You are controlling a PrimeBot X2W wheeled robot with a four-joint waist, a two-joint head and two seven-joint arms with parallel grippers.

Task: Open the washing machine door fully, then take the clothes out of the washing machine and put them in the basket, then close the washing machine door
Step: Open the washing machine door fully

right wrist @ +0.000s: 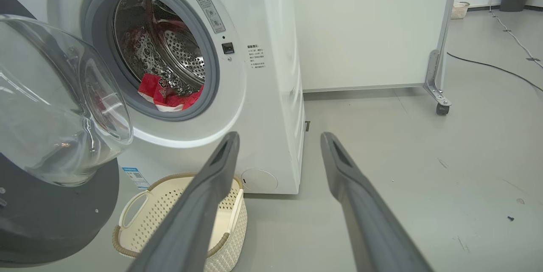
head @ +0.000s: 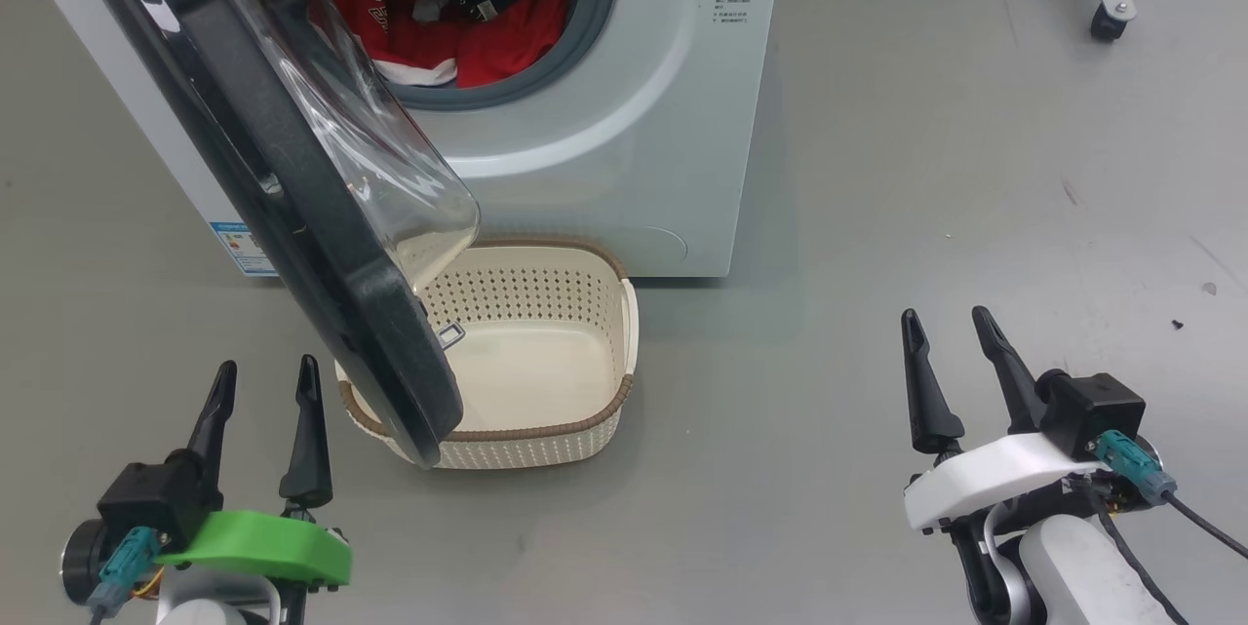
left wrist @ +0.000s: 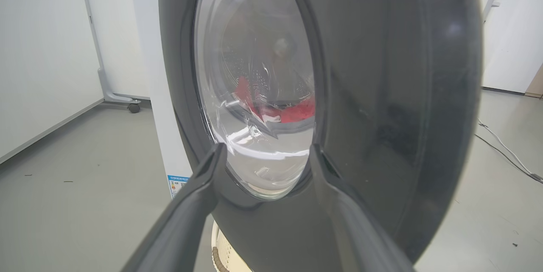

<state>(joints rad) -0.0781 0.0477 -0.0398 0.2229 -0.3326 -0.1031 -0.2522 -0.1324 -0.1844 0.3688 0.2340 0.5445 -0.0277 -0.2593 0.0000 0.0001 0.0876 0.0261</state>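
Observation:
The white washing machine (head: pixel 624 147) (right wrist: pixel 271 93) stands ahead with its door (head: pixel 292 186) (left wrist: pixel 382 93) (right wrist: pixel 51 144) swung partly open toward me, black rim and clear glass bowl facing out over the basket. Red clothes (head: pixel 507 40) (right wrist: pixel 169 93) lie in the drum. The cream basket (head: pixel 575 430) (right wrist: pixel 229 238) sits on the floor before the machine, holding no clothes. My left gripper (head: pixel 268 376) (left wrist: pixel 265 151) is open, low at the left, close to the door's outer face. My right gripper (head: pixel 946 318) (right wrist: pixel 280 136) is open at the lower right, apart from everything.
Grey floor (head: pixel 926 167) spreads to the right of the machine. A white panel on castor wheels (head: pixel 1107 20) (right wrist: pixel 441 108) stands behind at the right. A cable (right wrist: pixel 488 66) runs across the far floor. White walls (left wrist: pixel 42 51) rise at the left.

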